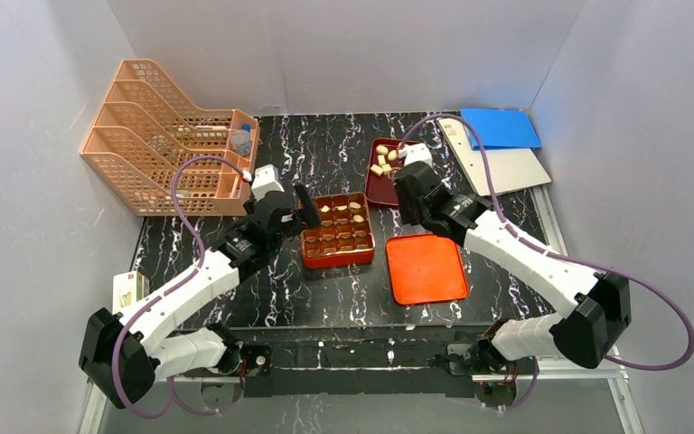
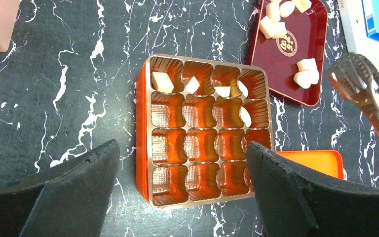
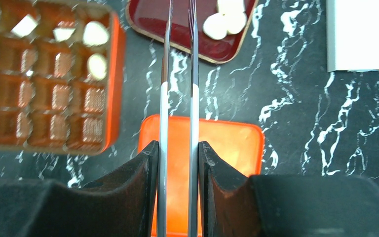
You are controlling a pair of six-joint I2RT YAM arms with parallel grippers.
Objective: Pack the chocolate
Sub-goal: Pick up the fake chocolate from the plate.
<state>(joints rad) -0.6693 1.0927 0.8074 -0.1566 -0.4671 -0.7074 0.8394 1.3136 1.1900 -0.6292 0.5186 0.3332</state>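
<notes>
1. My right gripper (image 3: 177,163) is clamped on metal tongs (image 3: 193,59), their blades pinched near-parallel and empty, reaching towards the dark red tray (image 3: 148,19) because loose chocolate (image 3: 224,22) lies there.
2. Five pieces already sit in the orange compartmented box (image 2: 143,138), in its far rows.
3. My left gripper (image 2: 182,148) hangs wide open by the box's left edge, holding nothing, likely ready to steady it on the bench (image 2: 54,98).

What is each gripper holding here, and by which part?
The right gripper clamps a pair of metal tongs across both arms, well back from the tips. The left gripper is open and holds nothing.
</notes>
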